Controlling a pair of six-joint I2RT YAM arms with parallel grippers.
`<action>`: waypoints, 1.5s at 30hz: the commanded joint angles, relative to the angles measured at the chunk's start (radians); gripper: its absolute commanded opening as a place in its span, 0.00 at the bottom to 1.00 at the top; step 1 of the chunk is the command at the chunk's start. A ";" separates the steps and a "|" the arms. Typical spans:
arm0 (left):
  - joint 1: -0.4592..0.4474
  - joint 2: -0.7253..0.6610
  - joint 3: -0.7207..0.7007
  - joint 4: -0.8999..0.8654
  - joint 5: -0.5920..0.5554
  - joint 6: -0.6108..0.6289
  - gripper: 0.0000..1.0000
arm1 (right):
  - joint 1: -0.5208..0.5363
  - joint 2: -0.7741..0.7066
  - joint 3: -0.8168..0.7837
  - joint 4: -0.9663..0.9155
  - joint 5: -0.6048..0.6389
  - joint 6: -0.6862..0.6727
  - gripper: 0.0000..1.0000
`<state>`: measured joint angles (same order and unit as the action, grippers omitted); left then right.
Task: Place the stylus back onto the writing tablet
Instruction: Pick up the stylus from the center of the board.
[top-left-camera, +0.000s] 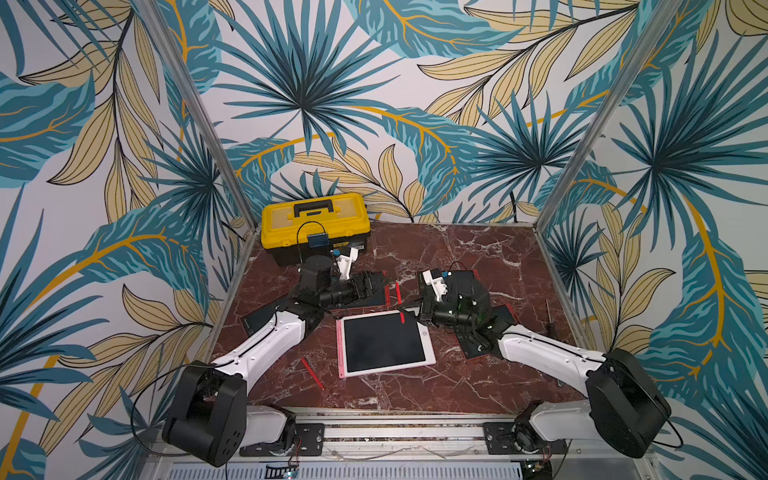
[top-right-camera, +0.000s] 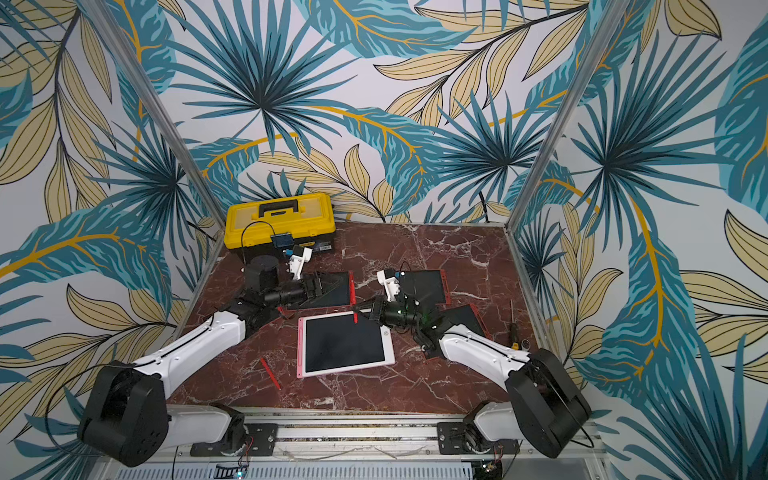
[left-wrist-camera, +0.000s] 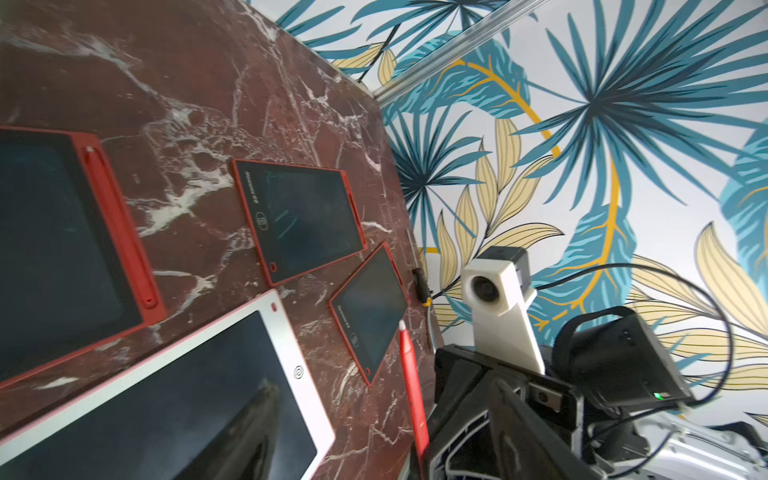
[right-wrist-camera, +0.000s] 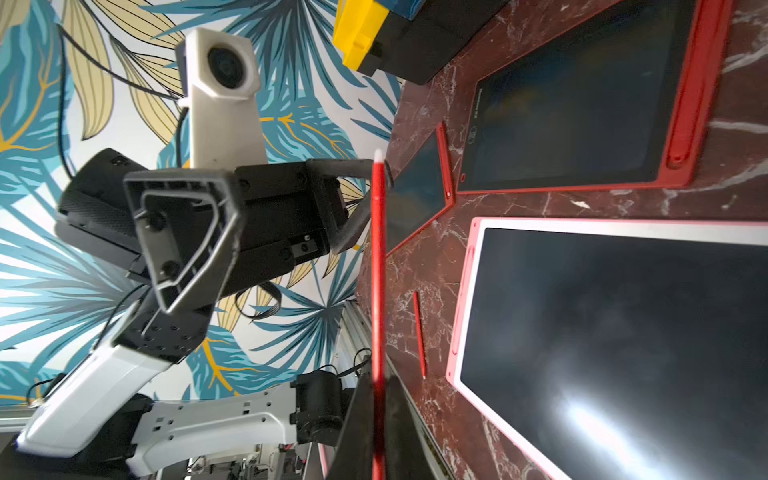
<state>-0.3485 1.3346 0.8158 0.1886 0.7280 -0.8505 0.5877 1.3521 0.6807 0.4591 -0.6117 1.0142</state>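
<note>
**Here, the stylus hangs over the tablet's far edge**

From above, in both top views, the white tablet (top-left-camera: 384, 343) (top-right-camera: 345, 343) lies mid-desk, turned slightly off square. The right gripper (top-left-camera: 406, 316) (top-right-camera: 362, 316) has its fingers clenched on the red stylus (top-left-camera: 399, 301) (top-right-camera: 355, 316). The stylus's held end shows over the tablet's far edge, near the far right corner. Whether it touches the tablet cannot be told.

The left gripper (top-left-camera: 380, 286) (top-right-camera: 322, 286) sits just beside the stylus's other end, over a red-framed tablet (top-right-camera: 332, 291). A second stylus (top-left-camera: 312, 372) (top-right-camera: 270, 372) lies flat beside the white tablet's left edge, apart from it.

Bare marble desk (top-left-camera: 478, 257) runs along the far right and between the tablet's near edge and the front rail. A yellow toolbox (top-left-camera: 316, 220) fills the far left corner.

In the left wrist view, the stylus (left-wrist-camera: 411, 386) rises white tip first past the right gripper's body. Narrow strips of desk separate the white tablet (left-wrist-camera: 187, 395) from three red-framed ones. One left finger (left-wrist-camera: 257, 428) shows as a blur over the white tablet's screen.

In the right wrist view, the stylus (right-wrist-camera: 378, 270) runs from between the right fingers (right-wrist-camera: 355, 432) to the left gripper (right-wrist-camera: 362, 199). That gripper's fingers are spread on either side of the tip, grasping nothing. The second stylus (right-wrist-camera: 419, 332) lies at an angle to the white tablet's (right-wrist-camera: 623, 332) pink edge.
</note>
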 joint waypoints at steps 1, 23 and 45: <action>-0.014 0.016 -0.028 0.182 0.068 -0.067 0.69 | -0.009 -0.022 -0.041 0.081 -0.061 0.056 0.01; -0.030 0.108 -0.026 0.356 0.251 -0.245 0.51 | -0.024 -0.021 -0.048 0.250 -0.157 0.142 0.02; -0.033 0.115 -0.026 0.355 0.250 -0.245 0.07 | -0.023 0.053 -0.130 0.423 -0.145 0.196 0.02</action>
<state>-0.3786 1.4525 0.8047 0.5167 0.9684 -1.1103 0.5663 1.3846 0.5819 0.8368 -0.7525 1.1896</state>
